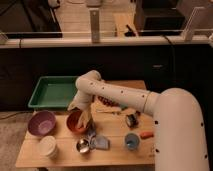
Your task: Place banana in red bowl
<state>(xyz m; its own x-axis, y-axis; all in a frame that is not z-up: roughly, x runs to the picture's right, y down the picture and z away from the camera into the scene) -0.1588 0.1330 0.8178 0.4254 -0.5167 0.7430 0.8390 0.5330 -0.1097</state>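
Observation:
The red bowl point(76, 123) stands on the wooden table point(115, 150), left of centre. My gripper point(83, 113) reaches down from the white arm and hangs right over the bowl's right side. A slim pale yellow piece, the banana point(87, 119), shows at the gripper's tip, slanting down over the bowl's right rim. I cannot tell whether it is held or rests on the bowl.
A green tray point(52, 93) lies at the back left. A purple bowl point(41, 123) stands left of the red bowl, with a white cup point(48, 147) in front of it. A steel cup point(82, 146), a blue cup point(131, 141) and an orange carrot-like piece point(146, 134) are near the front.

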